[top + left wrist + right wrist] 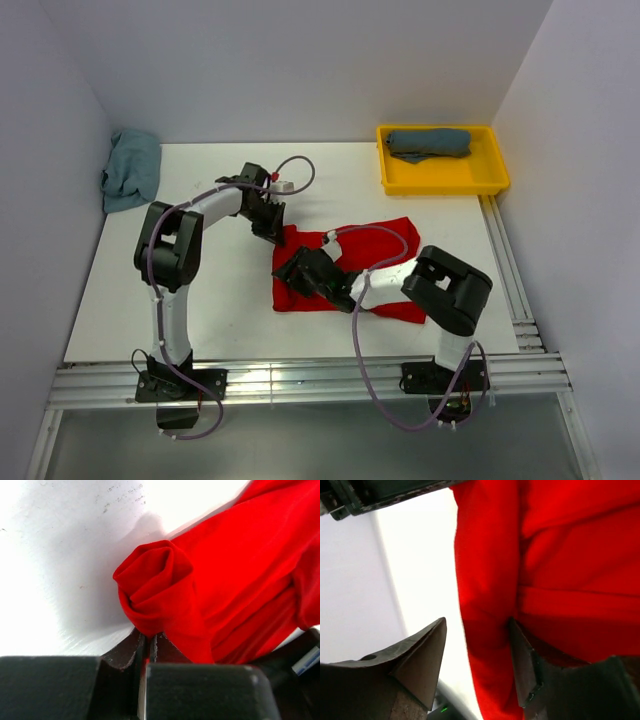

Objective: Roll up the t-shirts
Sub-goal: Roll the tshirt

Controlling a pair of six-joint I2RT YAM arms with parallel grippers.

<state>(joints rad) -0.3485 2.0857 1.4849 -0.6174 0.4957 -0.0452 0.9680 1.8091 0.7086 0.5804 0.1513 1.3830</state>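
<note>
The red t-shirt [375,248] lies folded into a band near the middle of the white table [240,320], and the rolling of it looks barely begun; at its far-left corner the cloth is curled into 1 small tight scroll, plain in the left wrist view, while the rest lies flat toward the right. The left gripper [148,645] is clenched on that corner, a sliver of red cloth nipped between its closed jaws just below the scroll; the right gripper [477,630] is spread wide, its 2 fingers straddling the shirt's left edge nearer the arm bases, 1 finger over bare table and the other against or under the cloth, I cannot tell which; it grips nothing. The dark slate-blue t-shirt [430,143] sits bundled in the yellow tray [440,184] at the far right, and the light teal t-shirt [130,168] lies crumpled at the far-left edge, well apart from both arms; so by my judgement 1 of 3 is finished, 1 is in hand and 1 waits. The next move calls for the right gripper to close on its part of the edge so that both ends turn together; otherwise the roll is likely to go lopsided, tight at the far end and slack at the near; then both grippers need to carry the scroll rightward across the flat cloth with even tension.
</note>
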